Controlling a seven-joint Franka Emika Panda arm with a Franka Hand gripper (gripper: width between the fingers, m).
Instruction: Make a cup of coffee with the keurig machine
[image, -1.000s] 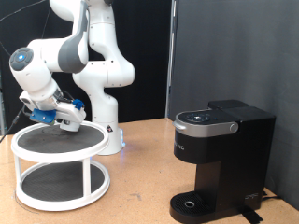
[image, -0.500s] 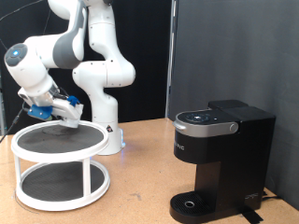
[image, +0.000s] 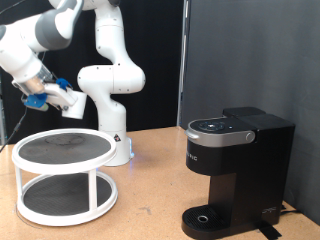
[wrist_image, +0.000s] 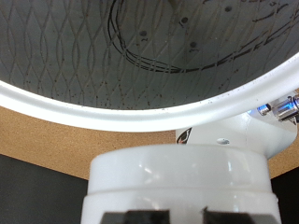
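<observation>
My gripper (image: 66, 101) is high at the exterior view's left, above the white two-tier stand. It is shut on the white cup (image: 72, 105), which hangs clear of the stand's top tier. In the wrist view the cup (wrist_image: 177, 182) fills the lower part of the picture between the dark fingertips (wrist_image: 121, 218). The black keurig machine (image: 236, 170) stands on the table at the exterior view's right with its lid down. Its round drip base (image: 205, 220) has nothing on it.
The white two-tier round stand (image: 64, 178) with dark mesh shelves is at the exterior view's left; its rim (wrist_image: 112, 110) shows in the wrist view. The arm's white base (image: 118, 140) stands behind it. A black backdrop is behind the machine.
The gripper has risen from just above the stand's top tier and moved up and left in the exterior view, carrying the cup with it. The keurig machine has not moved.
</observation>
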